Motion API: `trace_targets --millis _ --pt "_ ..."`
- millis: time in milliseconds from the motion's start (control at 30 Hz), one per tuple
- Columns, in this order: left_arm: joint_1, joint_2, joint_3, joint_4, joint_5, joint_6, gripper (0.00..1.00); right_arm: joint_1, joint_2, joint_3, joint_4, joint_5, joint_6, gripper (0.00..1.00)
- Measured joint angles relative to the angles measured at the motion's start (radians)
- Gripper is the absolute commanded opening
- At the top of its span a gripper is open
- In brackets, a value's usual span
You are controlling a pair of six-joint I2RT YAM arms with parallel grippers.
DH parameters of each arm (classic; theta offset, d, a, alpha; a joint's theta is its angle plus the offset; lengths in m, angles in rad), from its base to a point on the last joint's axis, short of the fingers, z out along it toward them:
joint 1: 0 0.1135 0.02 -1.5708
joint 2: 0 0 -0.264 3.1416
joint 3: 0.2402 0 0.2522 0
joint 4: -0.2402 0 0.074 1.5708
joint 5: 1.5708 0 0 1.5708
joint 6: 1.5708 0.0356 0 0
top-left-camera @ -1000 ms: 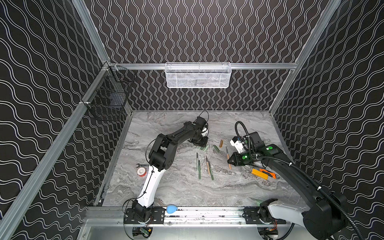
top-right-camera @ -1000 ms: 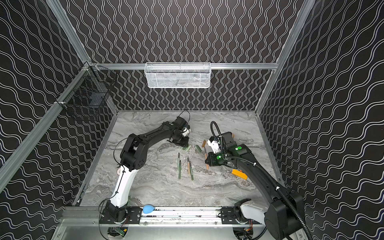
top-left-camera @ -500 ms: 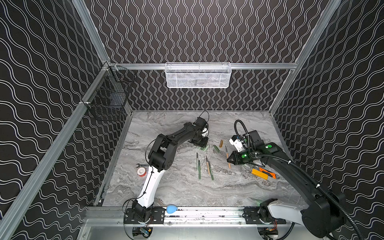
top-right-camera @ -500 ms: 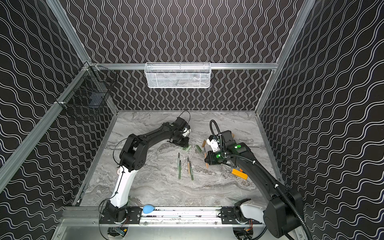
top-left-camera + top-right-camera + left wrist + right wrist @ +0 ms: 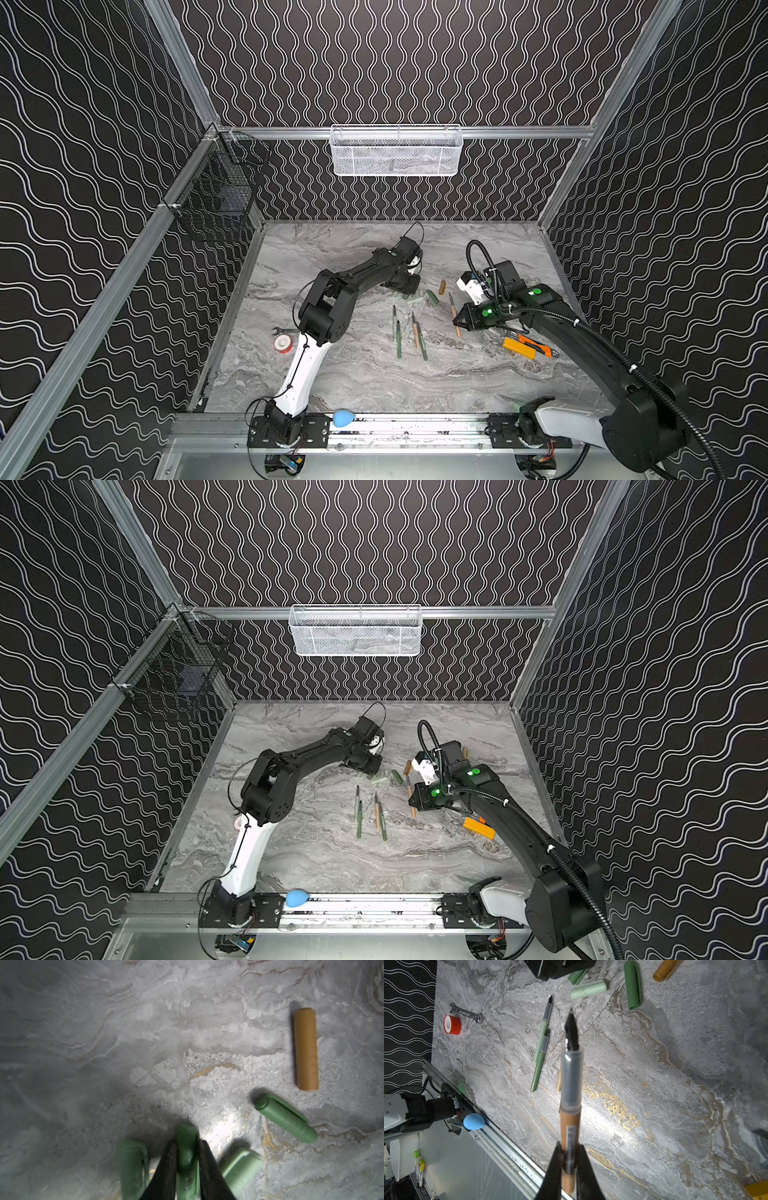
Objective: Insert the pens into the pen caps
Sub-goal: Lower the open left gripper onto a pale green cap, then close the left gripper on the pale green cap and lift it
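Because capping needs one part in each pincer, the left gripper has its two dark fingers pressed against the flanks of a green cap, nearly closed, with only the cap's width between them. Whether that cap rests on the marbled table or is raised off it cannot be told, and its outward end is too blurred to read as open or closed. Two paler caps lie just beside it, one on either flank, with a dark green cap and a tan cap farther out. The right gripper is clamped on the rear of a tan-orange pen. This hold leaves the clear section and dark nib free and aimed toward the caps, presumably so that the nib can enter a cap unobstructed. Four further pens lie uncapped in the middle of the table, between the two arms. Only the left wrist view shows the grip on the cap, since in both top views the wrist hides it. The top views alone show the two pincers apart, with loose caps between them and a utility knife beside the right arm. The right wrist view adds the label on the pen barrel, a wrench and a tape roll.
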Motion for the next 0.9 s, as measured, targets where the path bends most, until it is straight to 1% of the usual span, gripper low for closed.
trace_targets --millis 167,267,433,500,667,800,900 --pt "0.004 -0.012 -0.014 0.011 0.021 -0.010 0.19 0.010 0.000 0.000 0.000 -0.007 0.000 0.13" --pt "0.008 -0.019 -0.016 -0.010 0.028 -0.024 0.19 0.012 0.000 0.000 0.000 -0.009 0.000 0.13" --pt "0.031 -0.050 -0.030 -0.035 0.080 -0.048 0.18 0.020 0.001 0.000 0.001 -0.016 0.000 0.13" --pt "0.045 -0.080 -0.043 -0.033 0.112 -0.058 0.18 0.030 0.004 0.000 0.002 -0.020 0.000 0.13" --pt "0.076 -0.154 -0.078 0.035 0.218 -0.115 0.18 0.072 0.039 0.001 0.016 -0.033 -0.002 0.13" --pt "0.100 -0.215 -0.128 0.107 0.316 -0.190 0.18 0.096 0.080 0.042 0.031 -0.040 -0.005 0.13" --pt "0.115 -0.273 -0.196 0.183 0.385 -0.266 0.18 0.122 0.117 0.062 0.065 -0.054 -0.005 0.13"
